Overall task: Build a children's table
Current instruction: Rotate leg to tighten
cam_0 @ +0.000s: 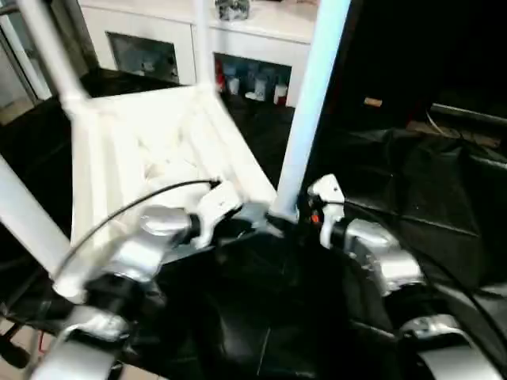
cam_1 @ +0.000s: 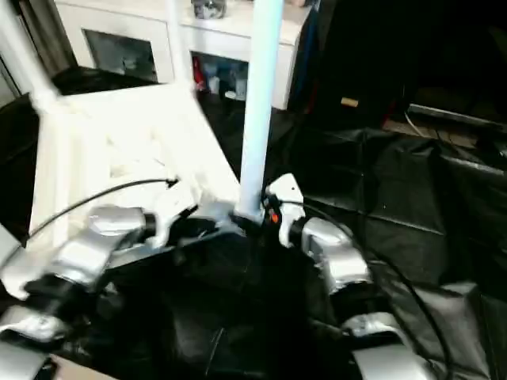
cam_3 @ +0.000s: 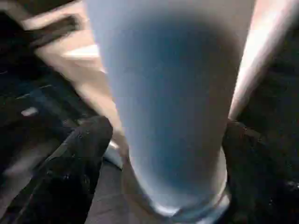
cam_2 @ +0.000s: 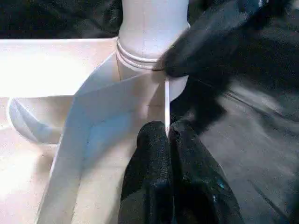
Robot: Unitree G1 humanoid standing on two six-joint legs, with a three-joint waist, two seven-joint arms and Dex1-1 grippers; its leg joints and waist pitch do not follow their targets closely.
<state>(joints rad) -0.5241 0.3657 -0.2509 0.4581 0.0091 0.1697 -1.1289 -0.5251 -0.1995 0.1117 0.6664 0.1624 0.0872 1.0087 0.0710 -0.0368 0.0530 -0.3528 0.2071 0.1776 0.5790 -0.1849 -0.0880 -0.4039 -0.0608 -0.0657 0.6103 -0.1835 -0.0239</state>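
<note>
Black sheeting covers the floor (cam_0: 444,198), white cabinet (cam_0: 261,39) behind — the children's table (cam_0: 158,150) lies upside down on it, ribs up. Nearest corner: a leg (cam_0: 313,103) stands upright in its socket, long axis vertical. Left gripper (cam_2: 168,140), pressed together, pinches the rim; right gripper (cam_3: 163,154) straddles the leg base, spread. Risk — half-seated, that leg tips once released.

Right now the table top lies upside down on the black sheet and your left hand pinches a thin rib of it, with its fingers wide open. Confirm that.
Not quite. The left hand has its fingers shut on the rib of the table top, as the left wrist view shows. The rest holds: the top lies underside up on the black sheet.
</note>
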